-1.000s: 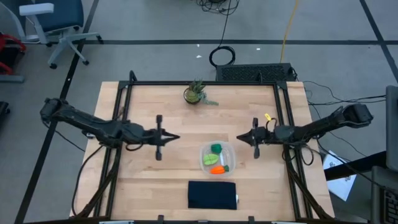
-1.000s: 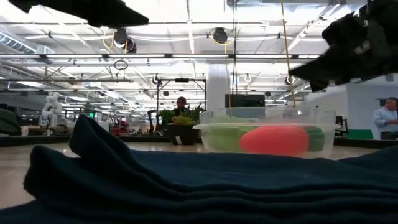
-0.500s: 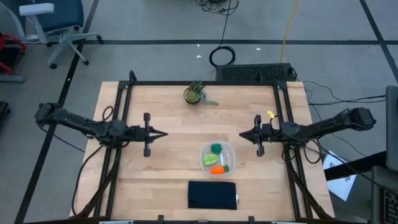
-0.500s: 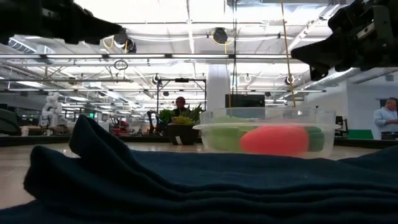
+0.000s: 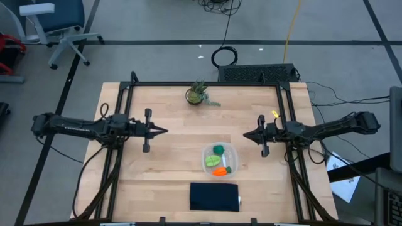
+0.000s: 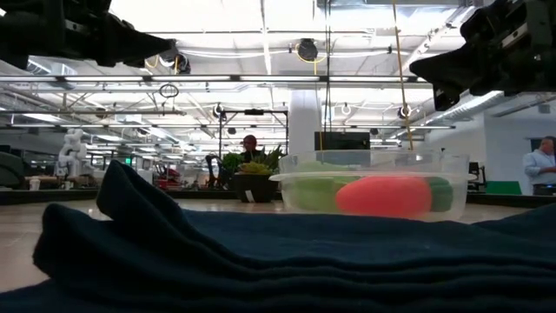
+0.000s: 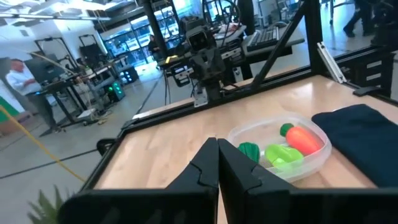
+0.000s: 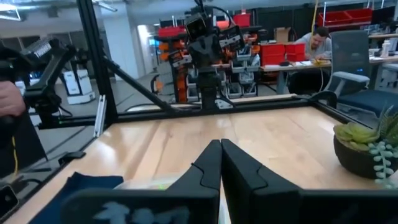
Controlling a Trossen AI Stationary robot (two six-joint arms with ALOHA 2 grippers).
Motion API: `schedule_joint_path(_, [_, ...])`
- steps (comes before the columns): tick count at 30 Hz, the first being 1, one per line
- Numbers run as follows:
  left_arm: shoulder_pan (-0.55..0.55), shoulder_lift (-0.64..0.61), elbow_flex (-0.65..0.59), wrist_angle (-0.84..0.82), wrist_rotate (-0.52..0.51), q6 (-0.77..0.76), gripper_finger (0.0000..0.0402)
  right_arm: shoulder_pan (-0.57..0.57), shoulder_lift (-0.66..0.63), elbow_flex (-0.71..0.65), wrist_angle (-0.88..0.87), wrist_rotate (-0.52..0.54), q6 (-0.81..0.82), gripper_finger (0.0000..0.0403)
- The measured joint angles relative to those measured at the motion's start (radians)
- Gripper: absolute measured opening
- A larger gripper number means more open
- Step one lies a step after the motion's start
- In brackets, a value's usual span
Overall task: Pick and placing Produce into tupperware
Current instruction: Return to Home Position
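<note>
Now, high view: clear shallow tupperware sits mid-table, just beside black pad, w/ dark green lump, lime leafy piece and orange carrot inside. Vs 0.5 s ago, left gripper has pulled back toward its edge; right gripper barely shifted. Low view: you see the carrot thru the clear wall. Left wrist: fingers pressed together. Right wrist: same.

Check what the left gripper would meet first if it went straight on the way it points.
Probably the right gripper, which faces the left gripper nearly head-on, though height is hard to judge. The tupperware sits off that line, toward the front.
</note>
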Motion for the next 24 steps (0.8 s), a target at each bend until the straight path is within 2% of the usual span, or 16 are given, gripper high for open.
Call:
schedule_joint_path(7, [-0.006,-0.128,0.001,-0.15,-0.007,-0.008,0.0,0.0,-0.071,0.0,-0.074,0.0,0.02,0.0])
schedule_joint_path(20, [-0.094,-0.319,0.001,-0.383,-0.157,-0.03,0.0,0.001,-0.132,0.0,-0.152,-0.022,0.046,0.0])
schedule_joint_path(24, [-0.125,-0.362,-0.004,-0.4,-0.192,-0.035,0.0,0.001,-0.132,0.0,-0.153,-0.022,0.046,0.0])
